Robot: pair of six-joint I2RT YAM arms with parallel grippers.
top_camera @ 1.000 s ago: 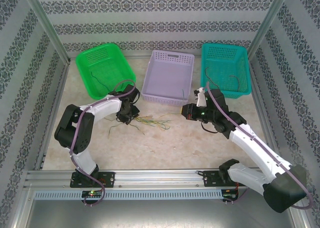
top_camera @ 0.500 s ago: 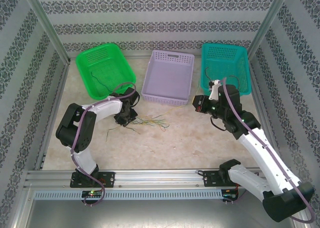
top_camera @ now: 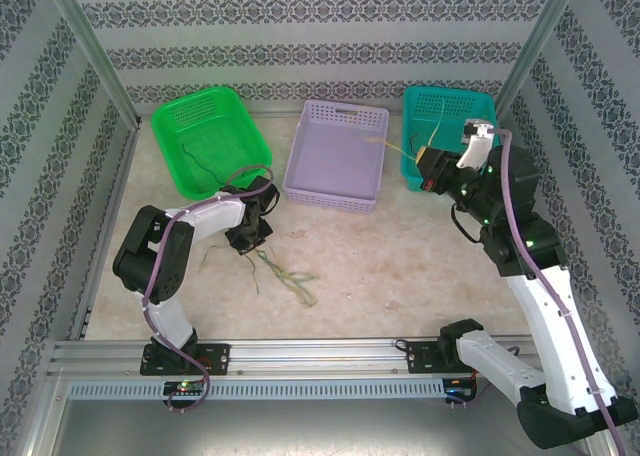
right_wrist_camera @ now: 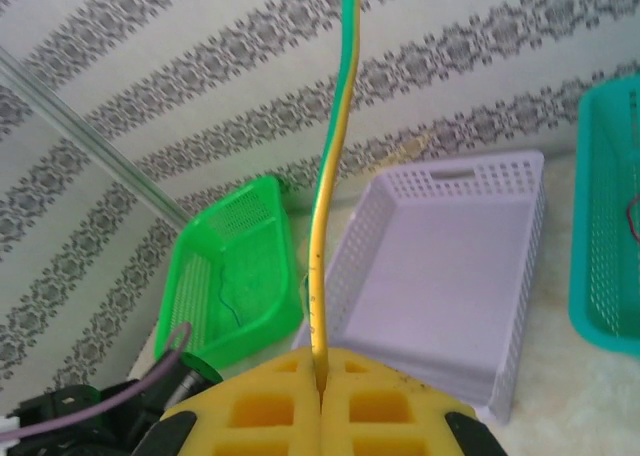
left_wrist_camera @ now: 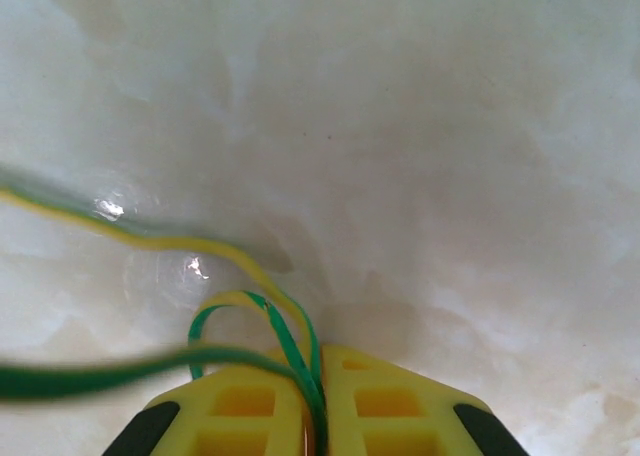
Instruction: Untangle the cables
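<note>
The cables [top_camera: 286,276] lie as a loose green and yellow tangle on the table in front of the left arm. My left gripper [top_camera: 247,238] is low over the table at their left end. In the left wrist view it [left_wrist_camera: 318,354] is nearly shut on green and yellow cable strands [left_wrist_camera: 292,348] that loop out ahead of the pads. My right gripper [top_camera: 430,166] is raised by the teal basket [top_camera: 481,172]. It [right_wrist_camera: 321,356] is shut on one yellow-green cable [right_wrist_camera: 322,206], which rises from between the pads and reaches over the lilac basket [top_camera: 337,156].
Three baskets stand in a row at the back: green [top_camera: 205,136], lilac and teal. A thin dark wire [top_camera: 195,161] lies in the green one. Patterned walls and metal posts enclose the table, and a rail runs along the near edge.
My right gripper rose and swung right towards the teal basket, drawing a yellow-green cable out of the tangle. The tangle slid nearer. My left gripper closed most of the way on its strands.
</note>
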